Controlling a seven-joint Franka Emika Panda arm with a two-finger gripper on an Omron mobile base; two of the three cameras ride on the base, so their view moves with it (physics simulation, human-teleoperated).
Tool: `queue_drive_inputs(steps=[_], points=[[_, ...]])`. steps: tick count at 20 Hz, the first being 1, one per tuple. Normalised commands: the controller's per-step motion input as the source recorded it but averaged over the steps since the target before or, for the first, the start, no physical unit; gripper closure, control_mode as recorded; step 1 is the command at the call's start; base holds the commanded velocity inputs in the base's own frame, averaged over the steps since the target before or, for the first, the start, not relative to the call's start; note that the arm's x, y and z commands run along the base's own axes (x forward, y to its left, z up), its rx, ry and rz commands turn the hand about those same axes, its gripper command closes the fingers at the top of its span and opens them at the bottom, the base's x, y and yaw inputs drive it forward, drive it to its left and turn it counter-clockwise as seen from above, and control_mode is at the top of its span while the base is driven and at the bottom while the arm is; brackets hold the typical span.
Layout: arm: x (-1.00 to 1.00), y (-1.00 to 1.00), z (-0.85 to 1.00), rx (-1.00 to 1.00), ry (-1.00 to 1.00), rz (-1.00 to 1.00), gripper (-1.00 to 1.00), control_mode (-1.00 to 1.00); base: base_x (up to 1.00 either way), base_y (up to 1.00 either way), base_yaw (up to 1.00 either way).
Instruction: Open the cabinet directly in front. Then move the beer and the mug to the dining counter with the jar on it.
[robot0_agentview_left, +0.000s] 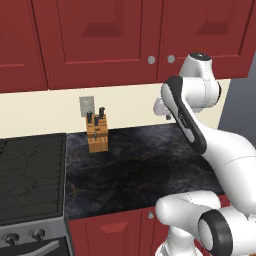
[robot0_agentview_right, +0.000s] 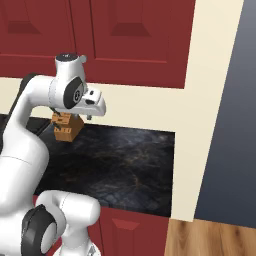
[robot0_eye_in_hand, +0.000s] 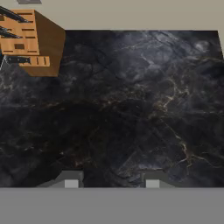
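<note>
While cabinet (robot0_agentview_left: 125, 35) doors closed, hand (robot0_eye_in_hand: 111, 181) part-spread, empty, pointing down over worktop (robot0_eye_in_hand: 131, 109).

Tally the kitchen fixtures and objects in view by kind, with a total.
Red wall cabinet doors with silver knobs: 2
Knife block: 1
Black worktop: 1
Stove: 1
Wall outlet: 1
Total: 6

Base views flank the arm; all three share the worktop (robot0_agentview_left: 130, 165).

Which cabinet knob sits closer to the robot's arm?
The right knob of the pair on the cabinet; the other knob lies farther left from the arm.
</note>
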Motion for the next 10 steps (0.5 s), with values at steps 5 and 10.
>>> queue_drive_inputs(steps=[5,10], points=[[-0.1,-0.04,0.0,0.02,-0.02,0.0,-1.0,-1.0,0.0,0.0,0.0],[-0.04,0.24,0.2,-0.02,-0.33,0.0,-1.0,-1.0,0.0,0.0,0.0]])
